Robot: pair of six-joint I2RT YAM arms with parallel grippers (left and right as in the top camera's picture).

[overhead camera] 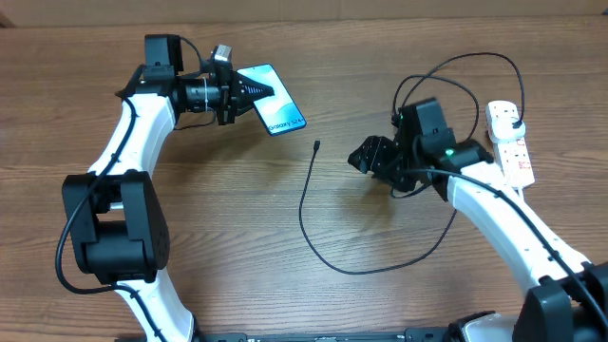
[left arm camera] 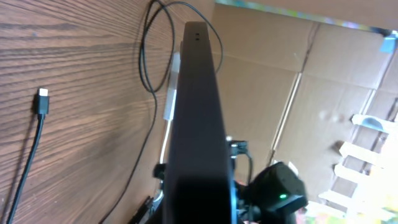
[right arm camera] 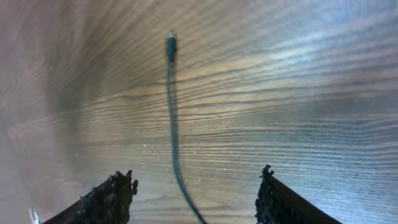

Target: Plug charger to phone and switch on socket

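Observation:
The phone [overhead camera: 276,106], screen lit blue, is held tilted off the table at the back left by my left gripper [overhead camera: 249,92], which is shut on its left end. In the left wrist view the phone [left arm camera: 199,118] shows edge-on as a dark slab. The charger's thin black cable [overhead camera: 313,228] loops across the table, its connector tip [overhead camera: 316,145] lying free near the middle. The tip also shows in the left wrist view [left arm camera: 42,101] and the right wrist view [right arm camera: 170,45]. My right gripper [overhead camera: 366,155] is open and empty, its fingers [right arm camera: 193,190] in the air to the right of the cable's tip. The white socket [overhead camera: 510,142] lies at the right.
The black plug [overhead camera: 513,118] sits in the socket's far end, with cable loops [overhead camera: 456,76] behind my right arm. Cardboard walls [left arm camera: 323,81] stand beyond the table's far side.

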